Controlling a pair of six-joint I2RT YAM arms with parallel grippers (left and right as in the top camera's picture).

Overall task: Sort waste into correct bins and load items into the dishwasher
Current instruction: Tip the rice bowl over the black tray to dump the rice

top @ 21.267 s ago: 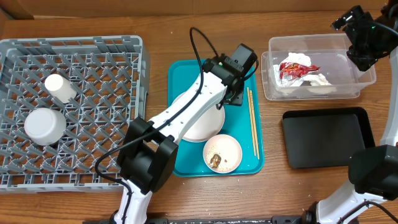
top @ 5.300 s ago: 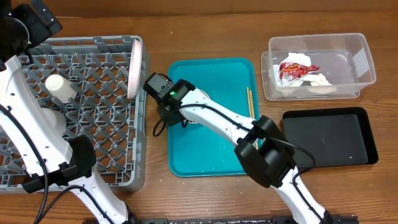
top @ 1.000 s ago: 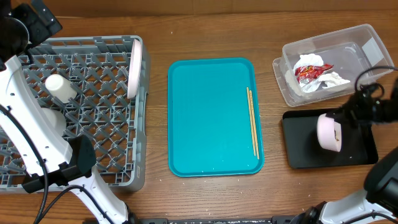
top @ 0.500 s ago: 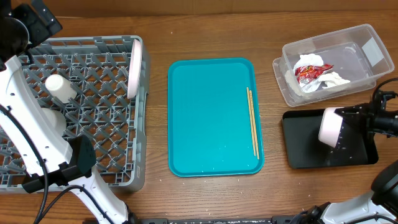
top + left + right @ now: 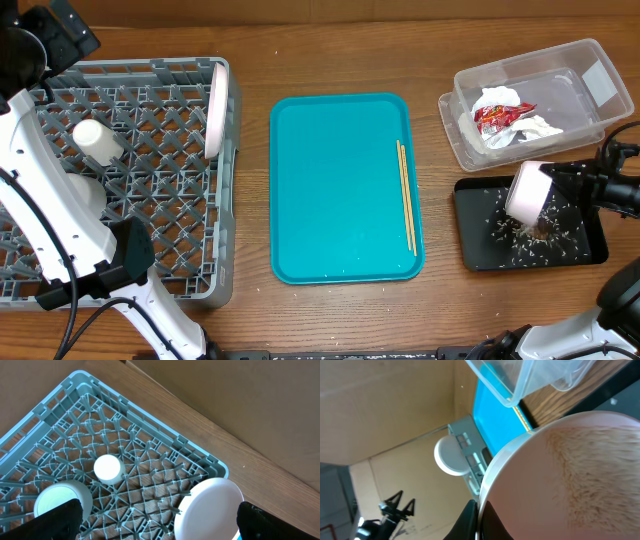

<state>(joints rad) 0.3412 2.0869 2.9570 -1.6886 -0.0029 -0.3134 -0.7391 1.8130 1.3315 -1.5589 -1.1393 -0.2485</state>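
Note:
My right gripper (image 5: 556, 184) is shut on the rim of a small white bowl (image 5: 528, 190), tipped mouth-down over the black tray (image 5: 585, 250). Rice grains (image 5: 505, 232) and a small brown lump (image 5: 537, 231) lie scattered on that tray. In the right wrist view the bowl (image 5: 570, 475) fills the lower right of the frame, its rim pinched in the gripper (image 5: 478, 510). The clear tub (image 5: 600, 70) holds the red wrapper (image 5: 497, 115) and tissue (image 5: 537, 127). Chopsticks (image 5: 406, 195) lie on the teal tray (image 5: 340, 190). My left gripper (image 5: 160, 530) hangs open and empty above the grey rack (image 5: 150, 455).
In the rack (image 5: 150, 230) the plate (image 5: 215, 105) stands on edge at the right wall, with the cup (image 5: 97, 140) further left. The left wrist view shows the cup (image 5: 107, 468), another bowl (image 5: 62, 505) and the plate (image 5: 210, 507). The left arm (image 5: 50, 200) crosses the rack.
The right gripper has tipped the bowl further over the black tray, and rice grains and the brown lump have spilled onto it. The left arm has moved up and over to the rack.

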